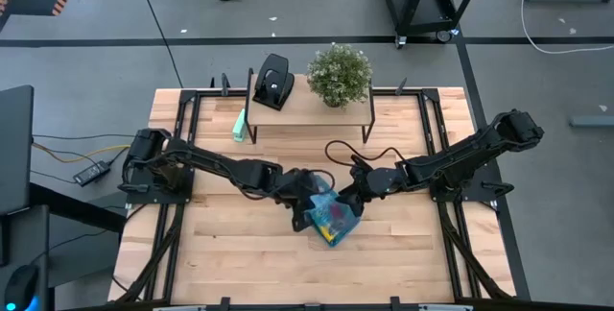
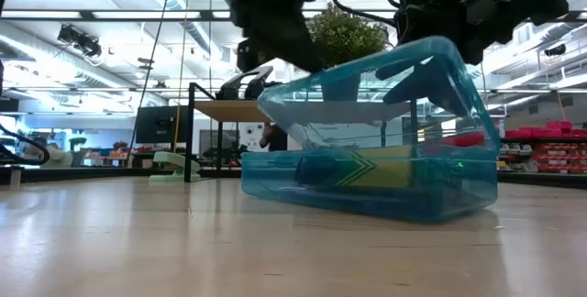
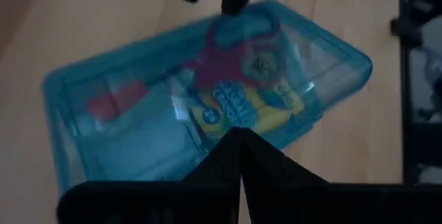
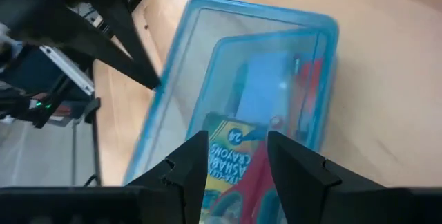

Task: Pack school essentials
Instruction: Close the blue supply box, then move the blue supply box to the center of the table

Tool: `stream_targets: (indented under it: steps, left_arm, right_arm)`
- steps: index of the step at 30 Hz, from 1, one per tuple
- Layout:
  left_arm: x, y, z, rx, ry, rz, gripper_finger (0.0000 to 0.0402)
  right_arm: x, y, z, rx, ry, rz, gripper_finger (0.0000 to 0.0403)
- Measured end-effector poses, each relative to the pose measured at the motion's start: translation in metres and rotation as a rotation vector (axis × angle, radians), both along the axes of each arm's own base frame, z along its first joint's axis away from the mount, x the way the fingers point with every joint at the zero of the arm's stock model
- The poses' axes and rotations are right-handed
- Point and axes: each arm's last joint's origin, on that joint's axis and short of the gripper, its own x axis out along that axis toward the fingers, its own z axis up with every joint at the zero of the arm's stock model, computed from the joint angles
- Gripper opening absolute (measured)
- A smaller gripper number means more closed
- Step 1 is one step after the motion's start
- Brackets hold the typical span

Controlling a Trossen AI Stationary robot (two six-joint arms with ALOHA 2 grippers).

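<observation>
A clear blue box [image 1: 331, 217] is seen mid-table, lid [image 2: 385, 77] tilted half up — crayon box [image 4: 231, 158] and red-handled scissors [image 3: 235, 58] inside. The left gripper [image 3: 240, 156] is pinched closed; the right gripper [image 4: 238, 156] is parted above the box.

The crayon box [image 4: 231, 156] inside the clear blue case [image 4: 207, 16] reads "24" and "WASHABLE CRAYONS" in part; its lettering in the left wrist view is too blurred to read.
</observation>
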Motion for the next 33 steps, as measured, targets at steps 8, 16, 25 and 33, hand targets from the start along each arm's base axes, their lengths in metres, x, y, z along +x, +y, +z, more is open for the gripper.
stream_targets:
  steps: [8, 16, 25, 33]
  left_arm:
    - [0.008, -0.018, -0.04, 0.052, 0.101, -0.072, 0.0023]
    - [0.016, -0.025, -0.063, 0.059, 0.125, -0.074, 0.0034]
    - [0.013, -0.021, -0.044, 0.036, 0.098, -0.053, 0.0025]
    - [0.01, -0.009, -0.012, 0.031, 0.011, -0.038, 0.003]
  right_arm:
    - [0.004, 0.004, 0.008, 0.089, -0.012, 0.087, 0.0158]
    - [0.011, 0.007, 0.023, 0.072, -0.026, 0.129, 0.0158]
    - [0.01, 0.008, 0.024, 0.057, 0.003, 0.182, 0.0158]
    - [0.002, 0.009, 0.033, 0.185, 0.019, 0.226, 0.0158]
